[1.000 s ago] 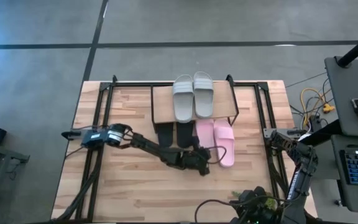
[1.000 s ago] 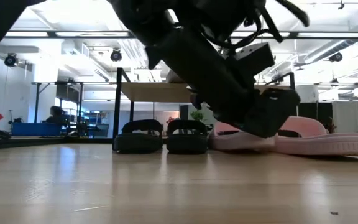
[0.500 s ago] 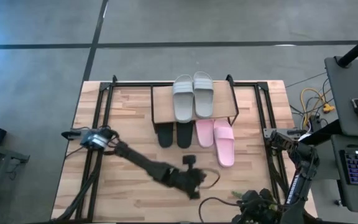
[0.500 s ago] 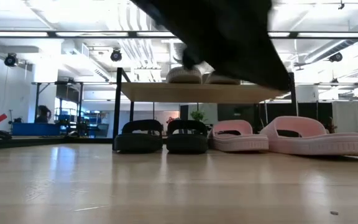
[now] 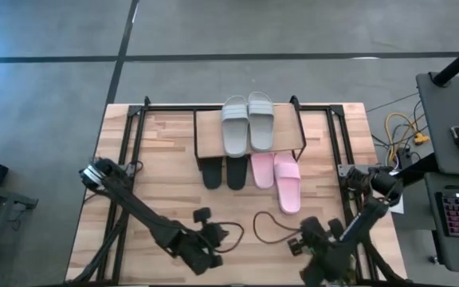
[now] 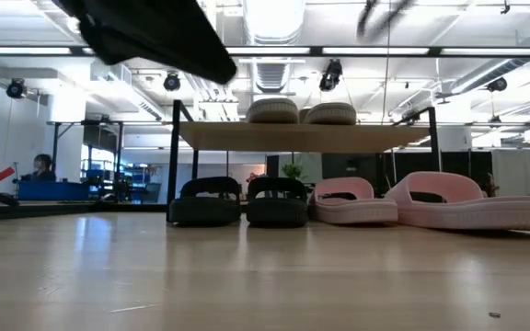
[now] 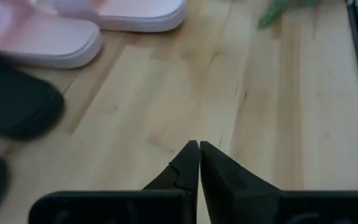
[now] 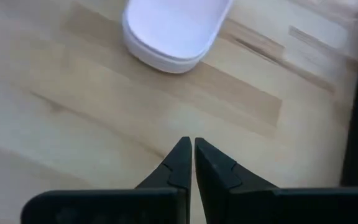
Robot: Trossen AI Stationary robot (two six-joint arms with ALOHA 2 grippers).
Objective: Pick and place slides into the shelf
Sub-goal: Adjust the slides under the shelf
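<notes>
Slides at the shelf, both grippers clenched and empty over the tabletop (image 5: pixel 166 171).

No readable writing shows. From left: the left gripper (image 5: pixel 228 236) hovers near the front edge; black slides (image 5: pixel 223 172) sit under the shelf (image 5: pixel 209 139), grey-green slides (image 5: pixel 248 122) on its plank, pink slides (image 5: pixel 277 177) poke out beside the black; right gripper (image 5: pixel 295 245) hangs front-right, near the pink heel.

Bright, even overhead light; glaring ceiling lamps (image 6: pixel 274 17) in low view, motion-blurred arm, soft-focus wrist views.
</notes>
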